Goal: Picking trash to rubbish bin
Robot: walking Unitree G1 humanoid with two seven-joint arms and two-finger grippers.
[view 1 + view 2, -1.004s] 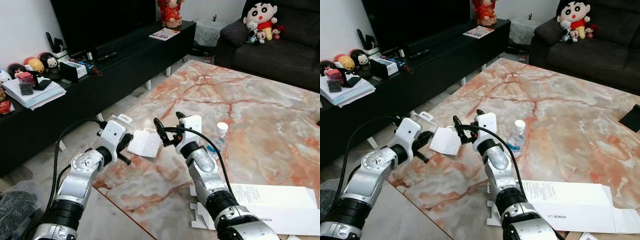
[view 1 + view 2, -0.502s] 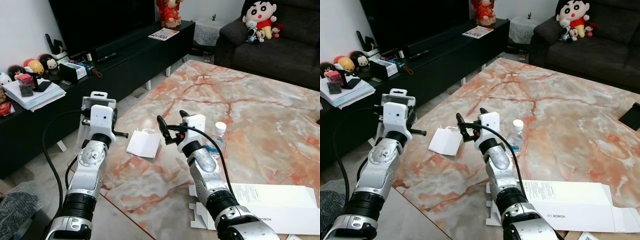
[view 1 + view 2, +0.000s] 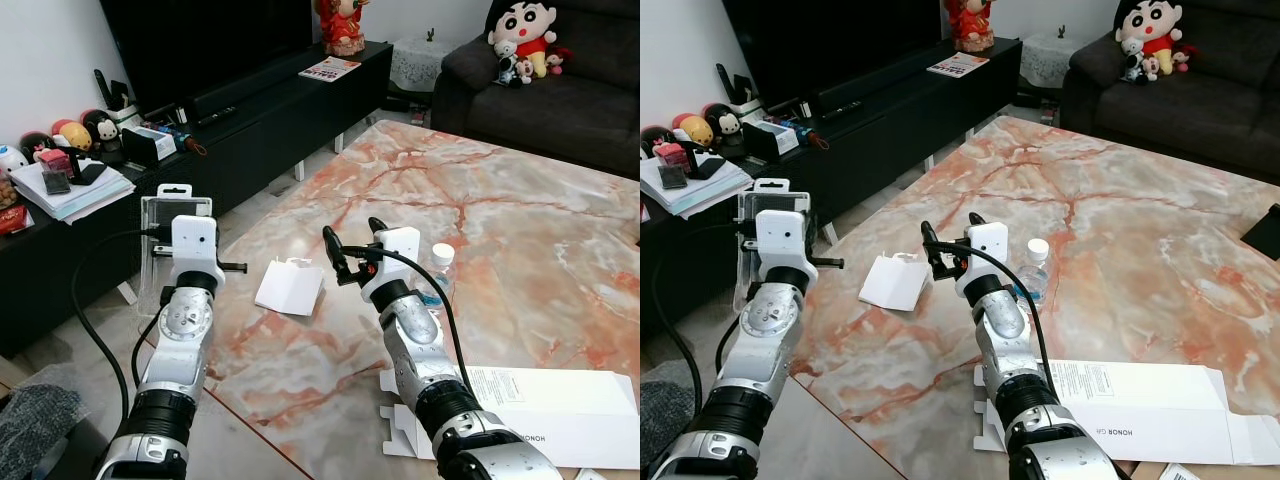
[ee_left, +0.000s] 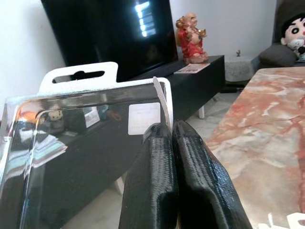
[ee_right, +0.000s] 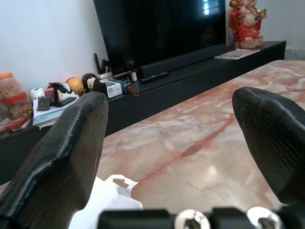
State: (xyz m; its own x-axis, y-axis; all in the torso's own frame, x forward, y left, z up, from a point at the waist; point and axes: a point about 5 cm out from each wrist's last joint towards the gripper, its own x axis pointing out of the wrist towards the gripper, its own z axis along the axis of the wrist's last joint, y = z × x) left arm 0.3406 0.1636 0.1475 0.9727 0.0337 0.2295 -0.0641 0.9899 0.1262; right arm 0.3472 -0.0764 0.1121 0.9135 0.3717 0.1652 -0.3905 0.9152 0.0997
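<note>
My left gripper (image 4: 170, 130) is shut on the edge of a clear plastic blister pack (image 3: 160, 225), held upright in the air off the table's left edge, in front of the TV stand. A white paper packet (image 3: 290, 287) lies flat near the table's left edge, between the two arms. My right gripper (image 3: 351, 243) hovers open just right of that packet, a little above the marble table (image 3: 520, 230), nothing between its fingers (image 5: 66, 157). A small water bottle (image 3: 437, 272) stands just behind the right wrist.
A flattened white cardboard box (image 3: 540, 405) lies at the table's near right. The black TV stand (image 3: 250, 130) with books, figurines and clutter runs along the left. A dark sofa (image 3: 560, 90) with plush toys stands at the back right. Floor shows between stand and table.
My left arm has swung the clear pack up and leftward, away from the white packet, to an upright hold off the table. The right gripper has stayed nearly still and open.
</note>
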